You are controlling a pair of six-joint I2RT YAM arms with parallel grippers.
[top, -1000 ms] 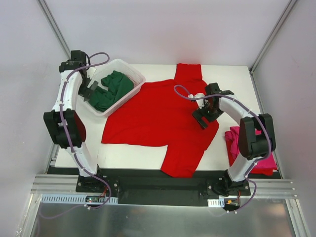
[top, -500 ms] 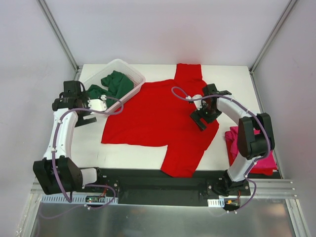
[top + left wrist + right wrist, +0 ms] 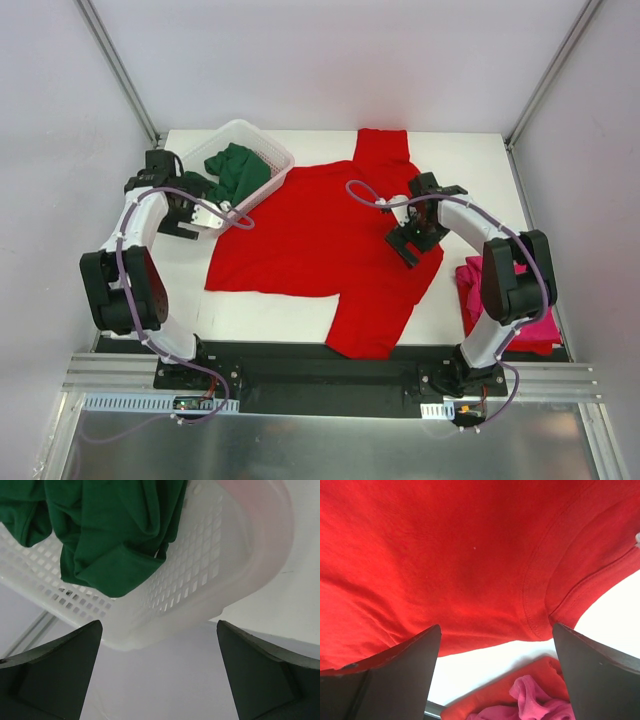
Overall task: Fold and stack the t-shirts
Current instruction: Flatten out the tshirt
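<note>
Above the spread-out red t-shirt (image 3: 300,235), the right gripper (image 3: 407,243) is gaping wide, empty. Left of that shirt, the left gripper (image 3: 159,675) is gaping empty beside one basket (image 3: 215,575) of green t-shirts (image 3: 110,530). One magenta t-shirt (image 3: 472,290) is lying rightward.

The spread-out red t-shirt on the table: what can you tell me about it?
The red t-shirt is soft, plain bright cloth, spread flat and unfolded on the white table. It lies sideways: hem left, neck right, one sleeve far, one near. Its far hem corner meets the basket; the right arm holds its jaws open over the neck.
</note>
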